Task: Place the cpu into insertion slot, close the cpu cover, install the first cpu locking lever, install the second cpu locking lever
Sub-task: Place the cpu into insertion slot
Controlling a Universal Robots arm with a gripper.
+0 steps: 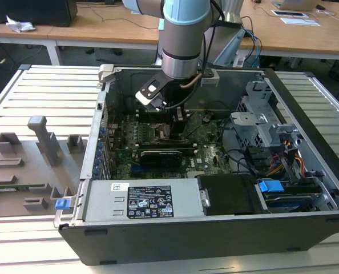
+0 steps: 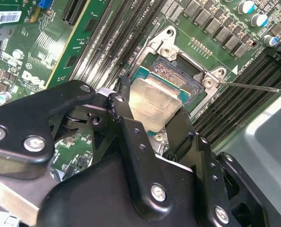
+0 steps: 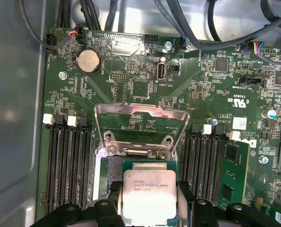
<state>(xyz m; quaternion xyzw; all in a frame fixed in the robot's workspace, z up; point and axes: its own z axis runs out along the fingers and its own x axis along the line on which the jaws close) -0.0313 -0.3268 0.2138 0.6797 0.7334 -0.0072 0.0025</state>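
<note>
A: Exterior view, from its left: grey fixtures (image 1: pixel 21 171) on the slatted worktop (image 1: pixel 55 85), then the open computer case (image 1: pixel 215 240), the arm (image 1: pixel 184 40) hanging straight down into it over the green board (image 1: pixel 209 148). Why so upright?

B: Probably to clear the case walls and meet the insertion slot (image 2: pixel 178 73) squarely from above.

A: And the cpu cover (image 3: pixel 140 111)?

B: Swung up on its hinge in the first wrist view, baring the slot for the chip.

A: Fingers (image 2: pixel 131 137)?

B: Wide apart, clamped on the cpu (image 2: pixel 154 106) by two opposite edges, one black finger on each side in both wrist views. Likely gripped that way to spare the metal top and the underside.

A: Seated?

B: Cannot tell. Sits over the slot's near part, looking slightly tilted in the second wrist view, with the far rim and dark middle uncovered.
</note>
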